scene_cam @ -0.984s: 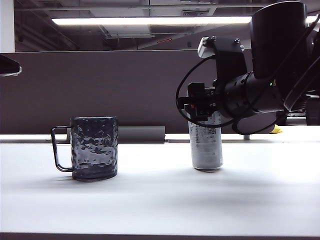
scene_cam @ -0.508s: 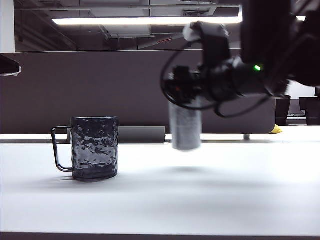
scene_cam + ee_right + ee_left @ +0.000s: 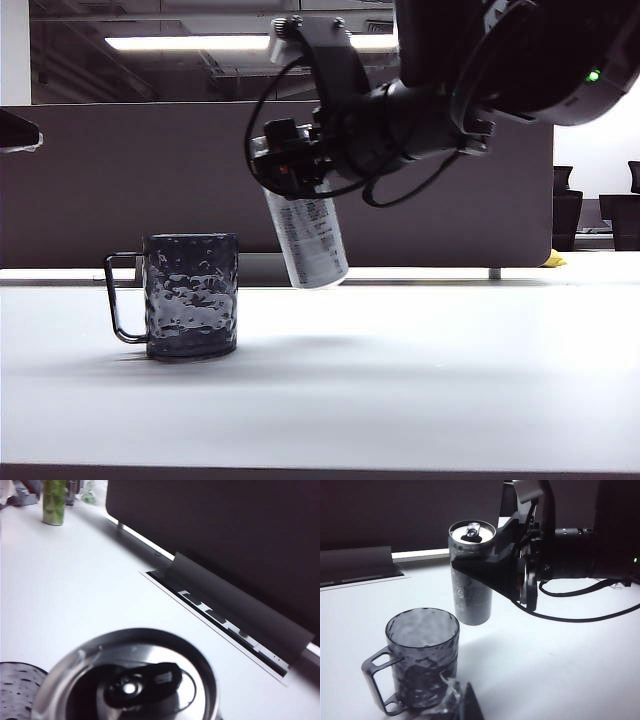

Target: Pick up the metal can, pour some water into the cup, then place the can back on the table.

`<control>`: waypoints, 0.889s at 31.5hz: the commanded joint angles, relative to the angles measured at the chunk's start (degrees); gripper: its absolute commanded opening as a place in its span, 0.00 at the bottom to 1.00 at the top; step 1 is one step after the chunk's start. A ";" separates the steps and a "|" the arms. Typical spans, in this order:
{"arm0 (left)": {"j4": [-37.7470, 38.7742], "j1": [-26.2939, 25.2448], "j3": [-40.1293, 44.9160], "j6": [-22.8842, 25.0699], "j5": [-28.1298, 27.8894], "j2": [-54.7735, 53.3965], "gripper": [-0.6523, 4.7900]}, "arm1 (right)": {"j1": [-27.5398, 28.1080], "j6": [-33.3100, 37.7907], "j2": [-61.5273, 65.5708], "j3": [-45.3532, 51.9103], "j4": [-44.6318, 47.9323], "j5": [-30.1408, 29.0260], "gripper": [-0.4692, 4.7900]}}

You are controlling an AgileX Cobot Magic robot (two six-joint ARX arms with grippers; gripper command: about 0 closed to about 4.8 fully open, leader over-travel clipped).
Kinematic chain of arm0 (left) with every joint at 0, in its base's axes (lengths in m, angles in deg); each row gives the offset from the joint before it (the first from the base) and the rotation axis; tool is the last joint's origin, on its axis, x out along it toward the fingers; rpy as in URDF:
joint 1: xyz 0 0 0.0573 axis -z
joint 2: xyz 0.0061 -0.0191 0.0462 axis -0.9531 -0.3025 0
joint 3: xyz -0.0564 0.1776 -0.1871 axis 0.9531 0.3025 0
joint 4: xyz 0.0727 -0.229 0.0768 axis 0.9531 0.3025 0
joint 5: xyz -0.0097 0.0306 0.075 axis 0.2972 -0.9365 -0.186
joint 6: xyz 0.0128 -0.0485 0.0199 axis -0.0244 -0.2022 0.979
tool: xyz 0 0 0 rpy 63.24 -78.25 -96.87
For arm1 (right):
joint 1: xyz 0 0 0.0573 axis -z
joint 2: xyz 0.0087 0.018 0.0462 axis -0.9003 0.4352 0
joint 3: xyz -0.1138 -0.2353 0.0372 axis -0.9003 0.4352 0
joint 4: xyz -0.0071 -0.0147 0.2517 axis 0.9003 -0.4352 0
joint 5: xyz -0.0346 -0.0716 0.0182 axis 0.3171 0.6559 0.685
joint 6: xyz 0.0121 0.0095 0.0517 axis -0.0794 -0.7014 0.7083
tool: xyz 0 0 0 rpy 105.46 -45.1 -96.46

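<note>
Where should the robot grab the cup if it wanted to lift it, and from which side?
Probably by the walls of the cup, coming straight down over its open top, one finger inside and one outside. It stands upright on the table and its rim is clear. The thin handle looks too slim for a sure hold.

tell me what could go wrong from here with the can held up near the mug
The right pincer grips the tall silver-grey aluminium can near its top, in the air and slightly tilted, so it might swing or slip. The can is beside the squat dark dimpled mug, not over it; tipping now would likely spill water onto the white table. Moving lower could knock the mug.
</note>
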 commanded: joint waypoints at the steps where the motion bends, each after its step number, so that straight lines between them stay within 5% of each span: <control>1: -0.66 -1.51 -0.07 0.07 0.33 -0.07 0.11 | -0.22 -2.60 -0.52 -1.70 2.08 -0.39 0.54; 10: -0.66 -9.57 -0.07 0.07 0.09 -0.07 0.11 | -1.62 -9.40 -0.46 -4.17 -2.19 -0.39 0.54; 28: -0.66 -9.79 -0.07 0.07 0.15 -0.07 0.11 | -2.40 -15.32 -0.28 -5.86 -4.72 -2.32 0.54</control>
